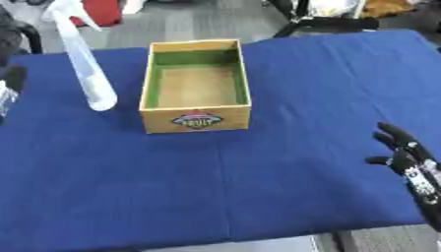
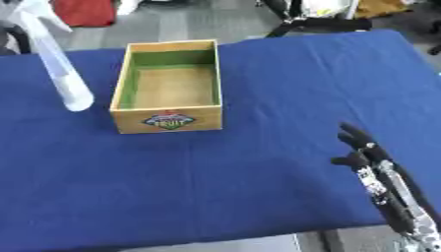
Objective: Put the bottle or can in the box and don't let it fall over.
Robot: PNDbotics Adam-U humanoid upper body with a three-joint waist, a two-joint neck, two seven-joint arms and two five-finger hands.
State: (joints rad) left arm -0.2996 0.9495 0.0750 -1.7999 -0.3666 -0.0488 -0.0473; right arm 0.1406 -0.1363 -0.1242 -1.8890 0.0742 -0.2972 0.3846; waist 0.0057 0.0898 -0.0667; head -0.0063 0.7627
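The open-topped wooden box with green inner walls and a printed label on its near face sits on the blue cloth-covered table, a little left of centre and towards the far side, and its interior shows bare. The tall, translucent white plastic spray bottle stands just beside the box on its left, apart from it, its trigger head at the top and its base on the cloth; it appears to lean in both views, which may be only the camera's angle. The right hand, black with silver joints, hovers near the lower right of the table, well apart from both bottle and box, its fingers straight to relaxed and holding nothing. A dark shape at the left edge may be part of the left hand; whether its fingers are spread or curled cannot be told. In judgement, the step in hand is the approach and grasp, with nothing yet placed. The bottle is tall and narrow, so it will likely tip easily: a grasp low to mid body seems sound, followed by a lift clear of the box wall. Lowering it straight onto the floor and releasing only once the base sits flat should keep it upright.
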